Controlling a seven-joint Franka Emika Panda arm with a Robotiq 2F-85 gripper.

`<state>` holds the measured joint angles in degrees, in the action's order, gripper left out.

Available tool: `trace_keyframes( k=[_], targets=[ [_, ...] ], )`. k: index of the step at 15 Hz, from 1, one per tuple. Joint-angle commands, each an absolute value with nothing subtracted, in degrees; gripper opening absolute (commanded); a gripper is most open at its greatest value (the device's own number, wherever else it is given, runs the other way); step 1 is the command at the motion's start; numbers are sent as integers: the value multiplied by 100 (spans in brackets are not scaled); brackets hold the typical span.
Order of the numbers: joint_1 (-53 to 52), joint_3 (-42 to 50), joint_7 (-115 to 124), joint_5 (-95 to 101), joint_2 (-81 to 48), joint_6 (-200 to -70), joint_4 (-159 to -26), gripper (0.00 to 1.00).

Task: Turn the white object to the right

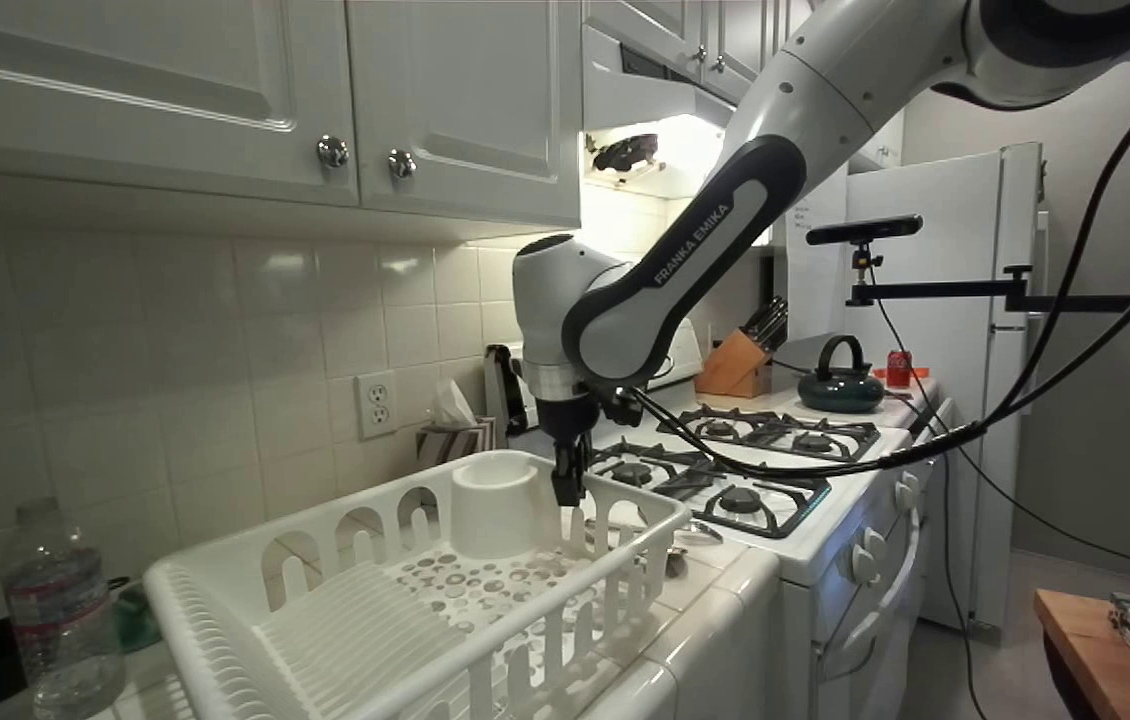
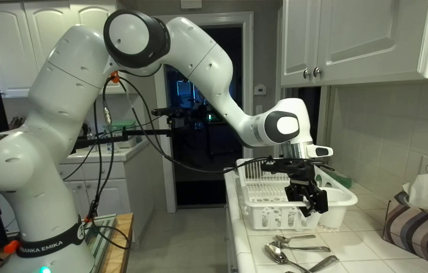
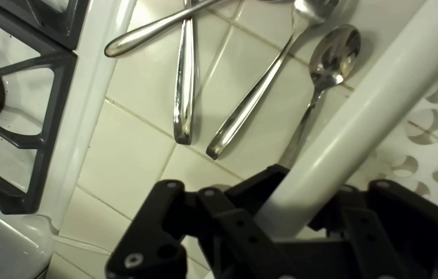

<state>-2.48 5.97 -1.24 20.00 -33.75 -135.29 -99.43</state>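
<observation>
The white object, a large rectangular dish rack (image 1: pixel 515 615), sits on the tiled counter. Its slotted sides and plate pegs show in both exterior views (image 2: pixel 253 218). My gripper (image 1: pixel 568 490) points down at the rack's short end near the stove. In an exterior view, the fingers (image 2: pixel 308 203) straddle that end's top rim, one inside and one outside. In the wrist view, the white rim (image 3: pixel 362 120) runs diagonally between the nearly closed fingers (image 3: pixel 294 201) and fills the gap. The rim hides parts of both fingertips. The gripper appears shut on the rim.
Several spoons and forks (image 2: pixel 286 250) lie on the counter beside the rack's end. The stove grate (image 3: pixel 54 97) is close by. A tissue box (image 2: pixel 414 227) stands near the wall. A white holder (image 1: pixel 495 510) is in the rack's corner. A bottle (image 1: pixel 60 620) stands beyond its far end.
</observation>
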Motion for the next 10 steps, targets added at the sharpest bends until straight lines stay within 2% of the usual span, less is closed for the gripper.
trace_keyframes(
  k=[1, 10],
  targets=[
    [-236, 570, -102, 1977, -3467, -13546, -9773, 33],
    [-107, 369, -182, 1526, -3095, -13560, -9865, 95]
  ],
)
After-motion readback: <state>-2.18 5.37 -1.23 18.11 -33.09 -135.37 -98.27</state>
